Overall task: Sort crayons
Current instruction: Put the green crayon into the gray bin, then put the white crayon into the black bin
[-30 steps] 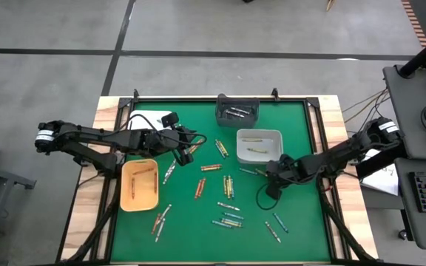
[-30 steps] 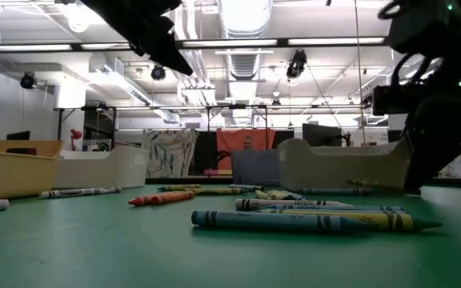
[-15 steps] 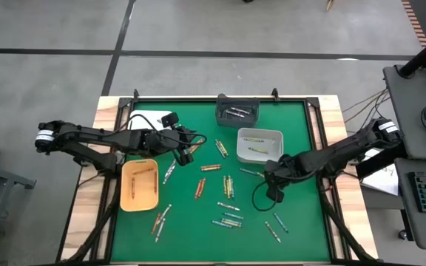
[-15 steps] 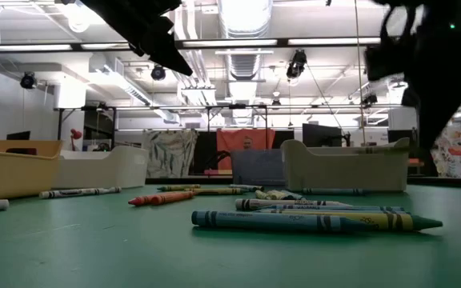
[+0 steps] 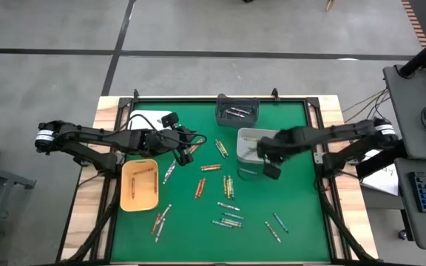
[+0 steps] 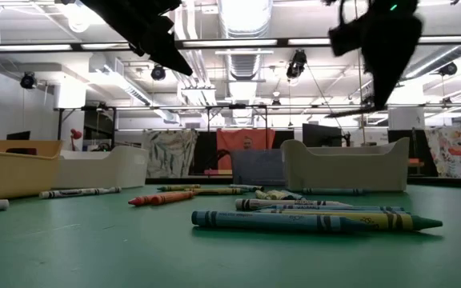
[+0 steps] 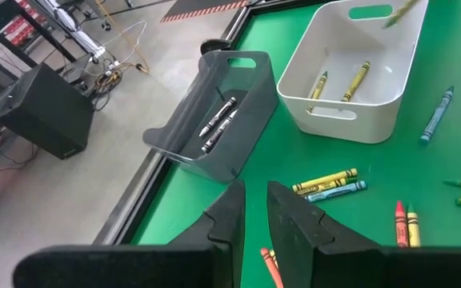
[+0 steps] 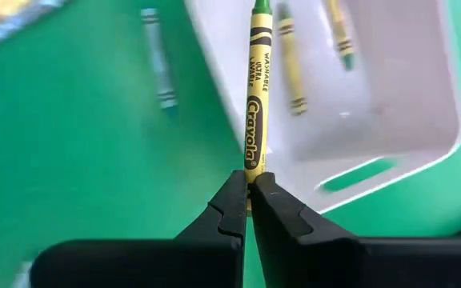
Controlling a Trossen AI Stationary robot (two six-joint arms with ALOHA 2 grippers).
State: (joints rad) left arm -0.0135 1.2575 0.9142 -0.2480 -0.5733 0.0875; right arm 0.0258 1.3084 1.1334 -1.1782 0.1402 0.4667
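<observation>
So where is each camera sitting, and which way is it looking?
High view: above the table, looking straight down; both arms show.
Low view: at tabletop height, looking level across crayons into the room; arms overhead.
Left wrist view: behind the left gripper, facing the grey bin and white bin.
Right wrist view: behind the right gripper, which pinches a yellow crayon.
Both wrist views share the white bin.
</observation>
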